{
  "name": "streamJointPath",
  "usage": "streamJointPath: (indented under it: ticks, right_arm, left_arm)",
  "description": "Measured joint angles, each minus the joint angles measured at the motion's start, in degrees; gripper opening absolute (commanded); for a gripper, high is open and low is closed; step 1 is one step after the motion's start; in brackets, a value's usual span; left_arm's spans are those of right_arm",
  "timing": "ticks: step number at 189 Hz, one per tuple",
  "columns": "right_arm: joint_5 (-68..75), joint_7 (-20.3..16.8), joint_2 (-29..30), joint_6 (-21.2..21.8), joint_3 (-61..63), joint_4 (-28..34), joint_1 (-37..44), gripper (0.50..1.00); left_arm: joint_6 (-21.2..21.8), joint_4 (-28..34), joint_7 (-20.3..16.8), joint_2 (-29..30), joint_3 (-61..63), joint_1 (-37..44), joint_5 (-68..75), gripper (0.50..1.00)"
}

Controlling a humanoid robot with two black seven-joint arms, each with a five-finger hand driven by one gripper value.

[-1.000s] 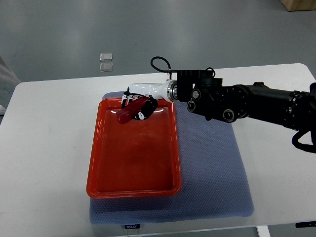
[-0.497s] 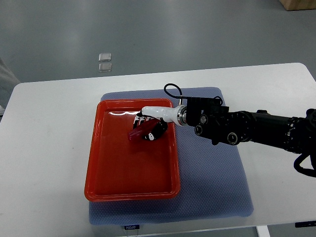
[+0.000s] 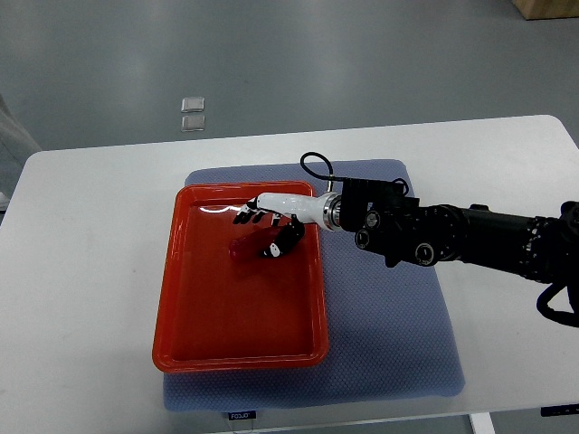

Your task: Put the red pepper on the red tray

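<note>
Top view: my right hand (image 3: 269, 228) hangs over the red tray (image 3: 197, 318), fingers spread, nothing gripped. Red pepper (image 3: 246, 245) lies on the tray floor just beneath them. Best practice now: lift straight up, fingers wide, avoid nudging the pepper.

Black jointed right arm with round bolts, looped black cable, white hand (image 3: 271, 220) with black fingertips.

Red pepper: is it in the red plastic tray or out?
In: the red pepper lies on the red plastic tray's floor, beneath the right hand.
</note>
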Motion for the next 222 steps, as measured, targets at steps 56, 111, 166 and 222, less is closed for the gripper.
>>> streamJointPath:
  ticks: [56,111,166,222]
  right_arm:
    - [1.48,-0.08,-0.02,2.00,7.75,-0.19,3.56,0.899]
    - [10.24,-0.10,-0.23,3.79,31.77,-0.38,0.47,0.899]
    - [35.81,2.58,-0.12,3.61,67.12,-1.46,-17.26,0.903]
    - [42.62,3.46,-0.06,7.22,70.82,-3.12,-26.96,0.907]
  left_arm:
    - [-0.03,0.02,0.00,0.00,0.06,0.00,0.00,1.000]
    - [-0.03,0.02,0.00,0.00,0.09,0.00,0.00,1.000]
    - [-0.02,-0.02,0.02,0.00,0.11,-0.01,0.00,1.000]
    - [0.00,-0.07,0.09,0.00,0.09,-0.02,0.00,1.000]
